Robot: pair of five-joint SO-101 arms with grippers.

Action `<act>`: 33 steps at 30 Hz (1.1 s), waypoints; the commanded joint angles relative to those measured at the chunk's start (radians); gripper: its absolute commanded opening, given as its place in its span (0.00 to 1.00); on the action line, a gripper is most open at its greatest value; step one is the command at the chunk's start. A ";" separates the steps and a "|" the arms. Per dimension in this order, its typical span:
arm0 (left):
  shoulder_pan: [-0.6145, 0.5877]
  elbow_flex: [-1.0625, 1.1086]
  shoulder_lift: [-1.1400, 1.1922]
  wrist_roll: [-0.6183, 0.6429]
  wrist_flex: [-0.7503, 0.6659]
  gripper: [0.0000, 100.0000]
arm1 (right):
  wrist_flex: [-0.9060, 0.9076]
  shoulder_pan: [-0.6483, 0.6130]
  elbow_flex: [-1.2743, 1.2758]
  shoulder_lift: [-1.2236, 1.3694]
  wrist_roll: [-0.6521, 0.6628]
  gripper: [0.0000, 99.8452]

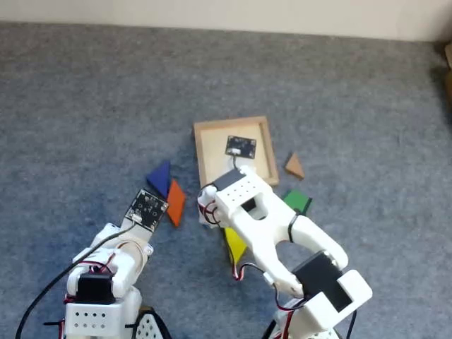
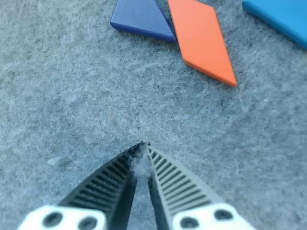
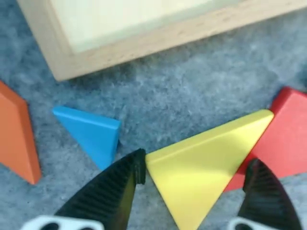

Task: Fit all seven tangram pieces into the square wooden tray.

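Triangle (image 3: pixel 204 165), yellow: between the wide-open jaws of your right gripper (image 3: pixel 196 165); wooden tray (image 1: pixel 200 152) at its 12 o'clock, high view; left gripper (image 2: pixel 142 146) jaws closed, empty.

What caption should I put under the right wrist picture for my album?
The right gripper, open, straddles a yellow triangular piece near the square wooden tray.

the wooden tray (image 1: pixel 230 124) lies flat. left of it: dark blue triangle (image 1: pixel 160 178) and orange parallelogram (image 1: pixel 175 201) (side by side). right of it: tan triangle (image 1: pixel 294 166), green square (image 1: pixel 297 200). before its near edge: yellow triangle (image 3: pixel 201 172), light blue triangle (image 3: pixel 91 132), red piece (image 3: pixel 288 134).
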 commanded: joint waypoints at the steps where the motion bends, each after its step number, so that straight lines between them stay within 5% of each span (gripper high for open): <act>1: -0.007 0.022 -0.022 -0.008 0.003 0.01 | 0.004 0.025 -0.005 -0.004 0.057 0.29; 20: -0.007 0.022 -0.022 -0.008 0.003 0.01 | 0.222 0.027 0.004 -0.219 0.186 0.29; 26: -0.007 0.022 -0.022 -0.008 0.003 0.01 | 0.177 0.021 0.002 -0.317 0.181 0.29; 33: -0.007 0.022 -0.022 -0.008 0.003 0.01 | 0.079 0.025 0.004 -0.143 0.180 0.29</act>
